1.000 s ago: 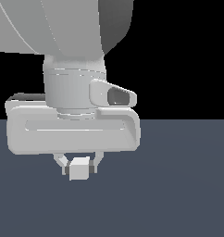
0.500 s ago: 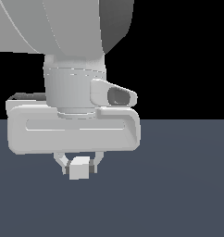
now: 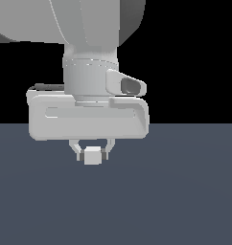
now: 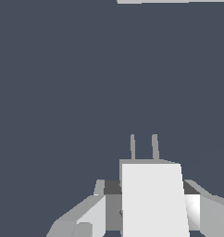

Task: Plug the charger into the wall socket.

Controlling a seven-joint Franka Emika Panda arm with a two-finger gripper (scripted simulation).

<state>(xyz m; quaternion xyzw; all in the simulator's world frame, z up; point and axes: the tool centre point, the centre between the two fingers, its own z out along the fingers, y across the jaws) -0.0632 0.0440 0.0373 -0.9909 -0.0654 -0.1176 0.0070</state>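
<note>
My gripper (image 3: 92,154) hangs below the large white hand in the middle of the exterior view. It is shut on the charger (image 3: 92,156), a small white cube held between the two fingers above the dark grey floor. In the wrist view the charger (image 4: 153,203) fills the space between the fingers (image 4: 93,215), and its two thin grey prongs (image 4: 132,147) point away from the hand. A thin pale strip (image 4: 171,1) shows at the far edge of the wrist view. I cannot tell whether it is the wall socket, and no panel with dots shows.
A flat dark grey floor (image 3: 185,201) spreads under the hand in the exterior view, with a black background behind it. The floor (image 4: 63,92) also lies ahead of the prongs in the wrist view.
The hand has moved up and slightly toward the exterior view's right, still holding the charger. Most of this motion came in the last half second.
</note>
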